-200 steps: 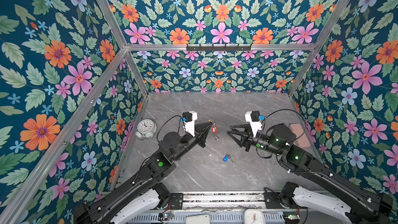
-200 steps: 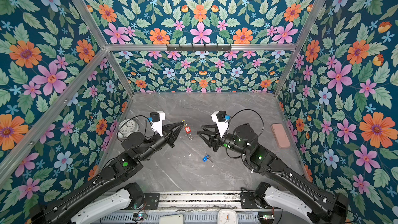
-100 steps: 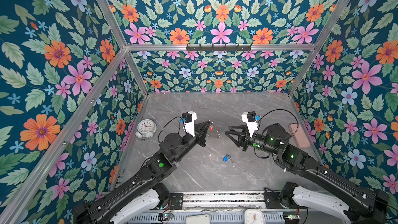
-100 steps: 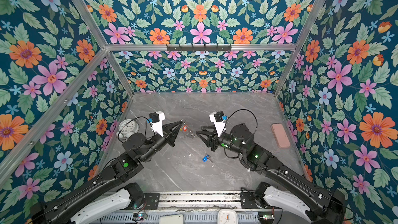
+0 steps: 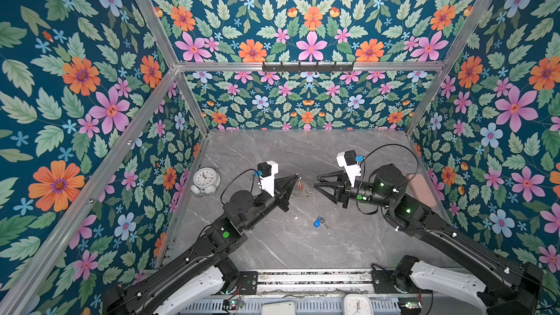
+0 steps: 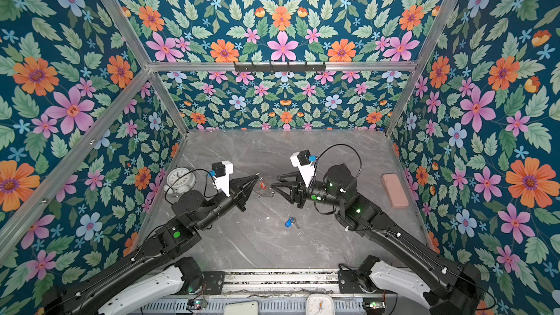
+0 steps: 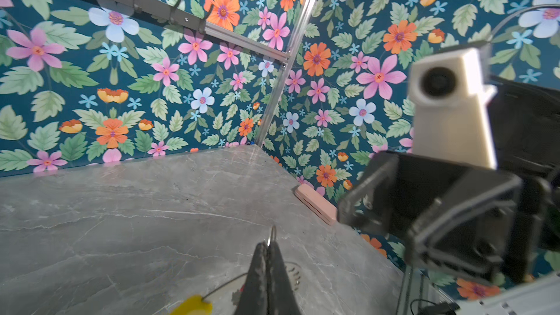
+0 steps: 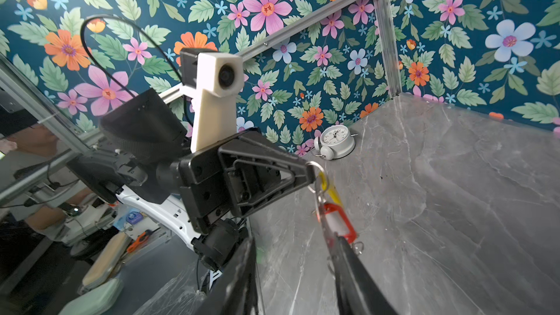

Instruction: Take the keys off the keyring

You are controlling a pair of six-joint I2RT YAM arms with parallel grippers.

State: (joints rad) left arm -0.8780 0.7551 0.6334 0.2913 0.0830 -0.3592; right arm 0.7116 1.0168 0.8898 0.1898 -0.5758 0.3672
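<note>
My left gripper [image 5: 295, 176] [image 7: 268, 245] is shut on the top of the keyring [image 5: 304, 192], holding it off the table. A silver ring [image 7: 271, 234] sticks out past the shut tips, and the thin hoop [image 7: 224, 283] runs down to its yellow sleeve [image 7: 191, 309] [image 8: 329, 189]. The red-tagged key [image 5: 300, 183] [image 8: 337, 222] hangs on it. My right gripper [image 5: 316, 183] [image 8: 294, 239] stands open just right of the hoop, with one fingertip [image 8: 341, 245] beside the red tag and nothing between the jaws. The blue-tagged key [image 5: 317, 222] [image 6: 290, 222] lies loose on the table.
A round white alarm clock [image 5: 205, 179] [image 8: 336, 140] stands by the left wall. A flat pink object [image 5: 419, 189] [image 7: 315, 204] lies along the right wall. The grey marble table [image 5: 288, 246] is walled in on three sides by floral panels.
My right gripper has edged left, closer to the hanging keyring and red tag. The left gripper and keyring have barely moved.
</note>
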